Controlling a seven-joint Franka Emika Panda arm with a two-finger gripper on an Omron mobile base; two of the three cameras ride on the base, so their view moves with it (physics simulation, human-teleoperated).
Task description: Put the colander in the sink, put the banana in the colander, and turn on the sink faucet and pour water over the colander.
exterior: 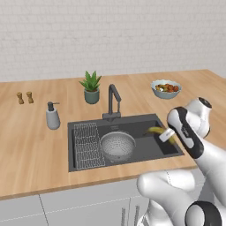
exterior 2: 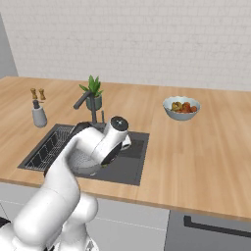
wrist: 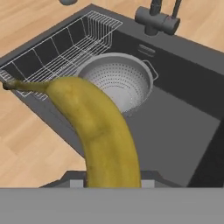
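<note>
Now banana [wrist: 103, 131] between pincer [wrist: 113, 181] tips

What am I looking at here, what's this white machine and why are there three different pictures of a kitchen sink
It is a simulated kitchen, seen by three cameras at one moment. The white machine is a robot arm with a two-finger gripper. Two cameras sit behind the arm, to its left and right, looking down over the wooden counter. The third rides on the hand, so the banana looks huge there.

The gripper is shut on the banana, holding it above the sink. Inside the sink a metal colander stands beside a wire rack. Behind the sink is the dark faucet; I see no water running. On the counter are a soap dispenser, a potted plant, two small shakers and a bowl of fruit.
</note>
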